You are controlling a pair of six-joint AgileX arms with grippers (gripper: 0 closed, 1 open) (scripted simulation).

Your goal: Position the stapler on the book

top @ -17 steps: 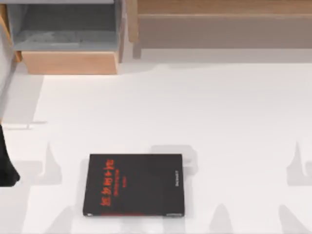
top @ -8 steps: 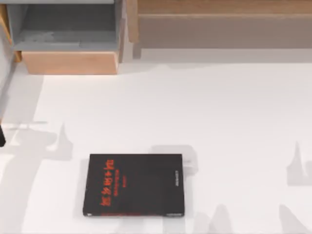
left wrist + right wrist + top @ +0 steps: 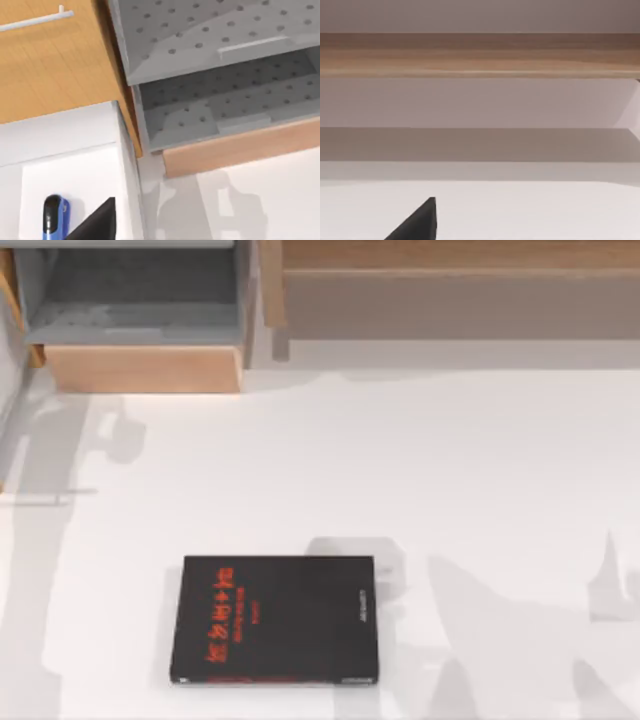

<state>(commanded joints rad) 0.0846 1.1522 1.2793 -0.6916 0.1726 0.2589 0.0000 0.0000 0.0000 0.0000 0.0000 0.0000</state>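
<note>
Even, bright light is washing over the white table (image 3: 400,460), several soft grey shadows are lying across it, and no glare is showing.

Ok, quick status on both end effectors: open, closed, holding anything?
Left end effector: cannot be told; one dark finger shows beside the stapler, which lies free.
Right end effector: cannot be told; nothing held is visible.

We observe the stapler (image 3: 55,216) lying on a white surface (image 3: 75,170), just beside our left gripper's dark finger (image 3: 97,222); an open grey perforated drawer (image 3: 225,107) sits farther off.
</note>
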